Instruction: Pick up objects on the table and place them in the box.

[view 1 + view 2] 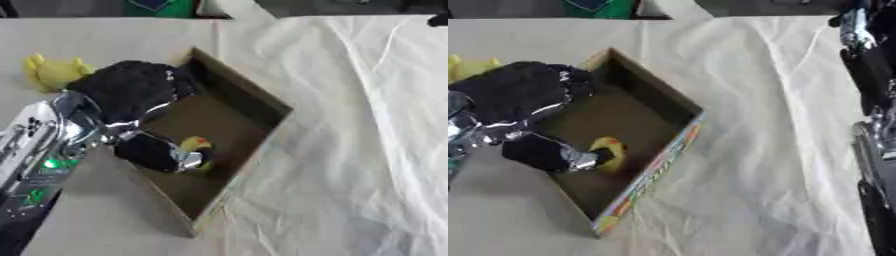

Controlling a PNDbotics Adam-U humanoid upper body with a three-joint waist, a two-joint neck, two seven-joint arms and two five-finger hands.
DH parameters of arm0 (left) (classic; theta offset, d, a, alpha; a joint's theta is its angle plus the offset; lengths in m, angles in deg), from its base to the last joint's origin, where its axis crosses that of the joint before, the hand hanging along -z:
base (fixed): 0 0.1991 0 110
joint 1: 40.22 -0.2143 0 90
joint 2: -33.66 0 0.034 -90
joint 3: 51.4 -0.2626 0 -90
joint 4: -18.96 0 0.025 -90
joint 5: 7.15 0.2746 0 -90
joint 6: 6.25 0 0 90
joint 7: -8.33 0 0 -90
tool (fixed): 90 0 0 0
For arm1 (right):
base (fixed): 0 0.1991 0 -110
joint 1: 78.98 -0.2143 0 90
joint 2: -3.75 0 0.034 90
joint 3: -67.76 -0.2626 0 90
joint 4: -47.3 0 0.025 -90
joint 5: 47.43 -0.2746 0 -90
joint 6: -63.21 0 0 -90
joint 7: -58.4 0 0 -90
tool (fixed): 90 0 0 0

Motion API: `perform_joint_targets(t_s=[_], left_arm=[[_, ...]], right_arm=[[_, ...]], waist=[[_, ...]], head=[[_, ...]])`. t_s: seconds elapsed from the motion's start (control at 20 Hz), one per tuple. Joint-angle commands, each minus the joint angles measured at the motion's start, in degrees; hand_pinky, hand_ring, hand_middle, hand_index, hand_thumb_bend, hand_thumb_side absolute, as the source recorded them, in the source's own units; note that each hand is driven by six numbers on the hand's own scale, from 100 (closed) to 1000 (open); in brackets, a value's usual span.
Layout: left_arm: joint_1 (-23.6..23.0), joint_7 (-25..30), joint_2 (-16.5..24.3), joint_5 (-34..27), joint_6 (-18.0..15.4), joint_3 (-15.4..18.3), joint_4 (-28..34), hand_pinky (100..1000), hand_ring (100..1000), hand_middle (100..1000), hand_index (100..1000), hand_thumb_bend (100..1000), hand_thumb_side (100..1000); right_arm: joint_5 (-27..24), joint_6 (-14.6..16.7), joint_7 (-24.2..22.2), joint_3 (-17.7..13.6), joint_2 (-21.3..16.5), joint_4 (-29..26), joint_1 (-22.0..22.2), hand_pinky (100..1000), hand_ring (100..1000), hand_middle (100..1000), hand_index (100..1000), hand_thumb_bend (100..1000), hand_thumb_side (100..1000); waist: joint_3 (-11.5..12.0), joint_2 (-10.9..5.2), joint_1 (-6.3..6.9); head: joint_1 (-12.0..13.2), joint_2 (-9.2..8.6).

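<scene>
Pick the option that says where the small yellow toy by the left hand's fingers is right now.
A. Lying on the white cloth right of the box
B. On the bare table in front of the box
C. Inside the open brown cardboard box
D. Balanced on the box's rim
C: the small yellow toy sits low inside the open brown cardboard box, at the left hand fingers.
</scene>
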Motion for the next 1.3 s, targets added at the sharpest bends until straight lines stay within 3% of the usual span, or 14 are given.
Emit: perform_joint_targets(t_s=[0.05, 0.35, 0.65, 0.75, 0.95, 1.15, 1.3], left_arm=[[0.2, -4.4, 1.1, -0.4, 2.9, 3.3, 3.6, 597, 806, 772, 896, 308, 780], [-2.2, -11.0, 4.8, -2.5, 8.1, 9.9, 6.1, 576, 783, 765, 892, 253, 777], [-5.3, -10.0, 11.0, -8.9, 9.1, 14.0, 6.2, 600, 800, 783, 921, 287, 800], [-5.6, -8.9, 13.3, -11.0, 7.9, 14.8, 5.5, 607, 803, 787, 922, 262, 786], [-5.0, -7.1, 17.2, -14.0, 4.4, 16.0, 2.2, 636, 821, 802, 934, 361, 779], [-3.9, -6.1, 19.1, -12.5, 1.7, 16.4, -3.8, 663, 846, 845, 953, 459, 739], [-2.9, -6.0, 19.3, -10.4, 0.6, 16.5, -8.6, 679, 859, 863, 970, 538, 806]], right_arm=[[-0.3, -0.1, 0.1, -0.7, -0.8, -1.1, -0.3, 739, 564, 428, 723, 100, 508], [-0.2, -0.3, 0.4, -1.0, -0.7, -1.1, 0.1, 740, 564, 427, 723, 100, 511], [-0.1, -0.2, 0.6, -1.2, -0.8, -1.1, 0.2, 739, 564, 428, 723, 100, 509], [-0.1, -0.2, 0.6, -1.1, -0.9, -1.1, 0.2, 739, 565, 427, 723, 100, 504], [-0.1, -0.2, 0.4, -1.0, -0.9, -1.1, 0.0, 740, 565, 427, 723, 100, 507], [-0.1, -0.2, 0.3, -0.9, -1.0, -1.1, 0.0, 740, 564, 427, 723, 100, 506], [-0.1, -0.2, 0.2, -0.8, -1.0, -1.1, -0.1, 740, 564, 426, 723, 100, 504]], waist=[[0.1, -1.26, -0.14], [0.6, -1.29, -0.15], [0.8, -1.18, -0.14], [0.7, -1.07, -0.17], [0.4, -0.79, -0.22], [-0.1, -0.49, -0.22], [-0.5, -0.24, -0.26]], head=[[0.3, -0.83], [0.2, -0.87], [-0.1, -0.79], [0.1, -0.89], [0.4, -1.19], [0.8, -1.5], [1.1, -1.79]])
